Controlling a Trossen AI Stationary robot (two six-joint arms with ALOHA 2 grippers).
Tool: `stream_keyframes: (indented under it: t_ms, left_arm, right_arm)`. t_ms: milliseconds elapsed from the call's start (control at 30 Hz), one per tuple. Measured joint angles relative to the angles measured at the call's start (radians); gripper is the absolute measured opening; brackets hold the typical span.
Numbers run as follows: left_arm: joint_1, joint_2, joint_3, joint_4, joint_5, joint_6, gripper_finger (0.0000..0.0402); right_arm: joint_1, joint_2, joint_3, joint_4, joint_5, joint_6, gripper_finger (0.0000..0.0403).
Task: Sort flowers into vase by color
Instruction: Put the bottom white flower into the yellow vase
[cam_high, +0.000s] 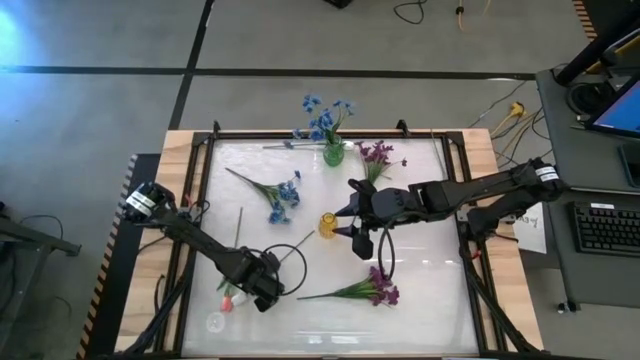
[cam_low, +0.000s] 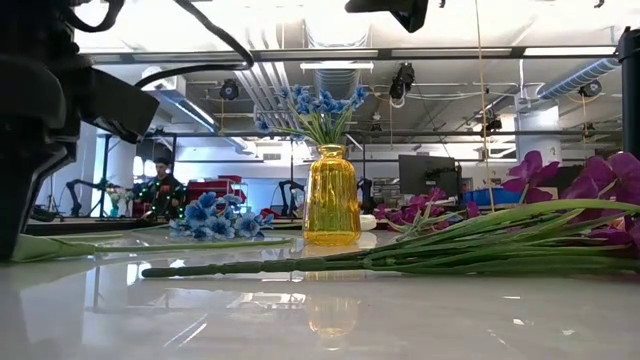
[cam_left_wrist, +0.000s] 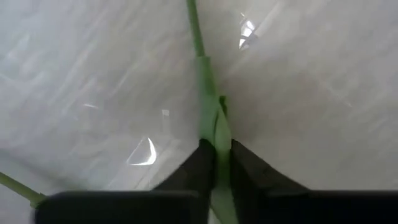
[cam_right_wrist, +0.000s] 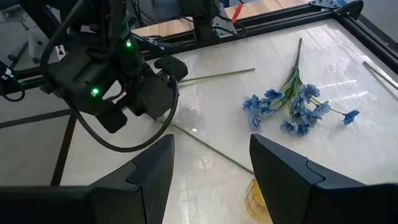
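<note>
White glossy table (cam_high: 420, 300): left gripper (cam_left_wrist: 216, 163) pinching a green flower stem (cam_left_wrist: 208, 93).
The stem lies flat at the table's front left; right gripper (cam_right_wrist: 211, 163) hangs spread above the yellow vase (cam_high: 327, 224) mid-table.

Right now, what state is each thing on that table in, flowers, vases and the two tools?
left tool: shut on the green stem.
green stem: lying flat, pinched.
right tool: open, empty, above the yellow vase.
yellow vase: upright, apparently empty.
green vase: upright, holding blue flowers.
loose blue sprig: lying on the table.
loose purple sprig: lying on the table.
</note>
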Motion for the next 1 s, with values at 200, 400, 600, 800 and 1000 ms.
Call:
stream_keyframes:
  t_ms: [200, 400, 600, 800, 1000]
  left_arm:
    - [-0.001, -0.022, 0.017, -0.030, 0.031, 0.037, 0.0006]
    - [-0.001, -0.094, 0.098, -0.145, 0.054, 0.113, 0.0001]
    - [0.003, -0.211, 0.243, -0.296, 0.104, 0.203, 0.0000]
    - [0.004, -0.243, 0.457, -0.502, 0.061, 0.248, 0.0000]
    - [0.005, -0.220, 0.595, -0.599, 0.006, 0.285, 0.0000]
  right_arm:
    - [0.000, 0.000, 0.006, 0.010, 0.006, -0.002, 0.0201]
    - [0.029, 0.004, 0.039, 0.091, 0.009, -0.075, 0.0201]
    - [0.061, 0.094, 0.145, 0.079, 0.014, -0.219, 0.0201]
    - [0.071, 0.261, 0.310, 0.039, -0.017, -0.169, 0.0201]
    - [0.070, 0.414, 0.503, -0.106, -0.082, -0.191, 0.0201]
